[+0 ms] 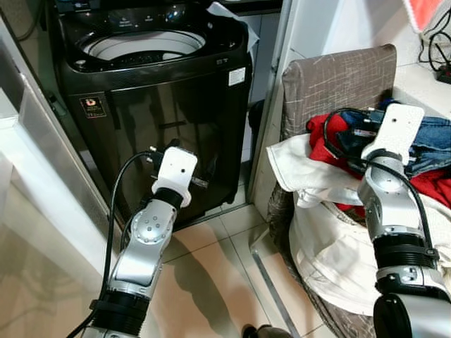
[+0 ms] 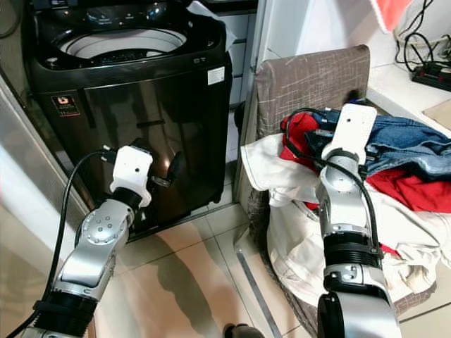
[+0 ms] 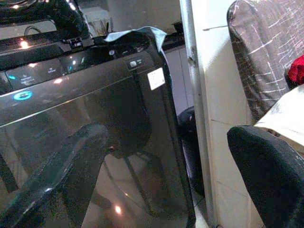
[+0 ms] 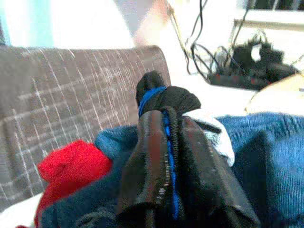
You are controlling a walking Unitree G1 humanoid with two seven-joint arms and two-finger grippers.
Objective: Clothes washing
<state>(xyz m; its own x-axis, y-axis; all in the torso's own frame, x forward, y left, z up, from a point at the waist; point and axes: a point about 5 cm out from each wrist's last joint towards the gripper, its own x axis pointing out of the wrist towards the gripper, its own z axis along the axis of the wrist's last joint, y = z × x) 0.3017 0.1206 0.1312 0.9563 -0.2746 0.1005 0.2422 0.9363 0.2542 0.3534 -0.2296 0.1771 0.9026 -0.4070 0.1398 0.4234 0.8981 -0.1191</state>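
A black top-loading washer (image 1: 162,105) stands at the left with its lid up and the drum (image 1: 144,46) showing. To its right is a grey-brown fabric chair (image 1: 331,77) piled with clothes: a red garment (image 1: 320,137), a white one (image 1: 303,172) hanging over the edge, and blue jeans (image 1: 430,141). My right gripper (image 4: 166,156) is down in the pile, shut on a black cloth with blue trim (image 4: 164,97). My left gripper (image 3: 161,180) hangs open in front of the washer's front panel, holding nothing.
A white door frame (image 1: 271,84) separates washer and chair. A pale cloth (image 1: 225,10) lies on the washer's back right corner. A power strip with cables (image 1: 440,70) sits on the white ledge behind the chair. Tiled floor (image 1: 211,282) lies below my arms.
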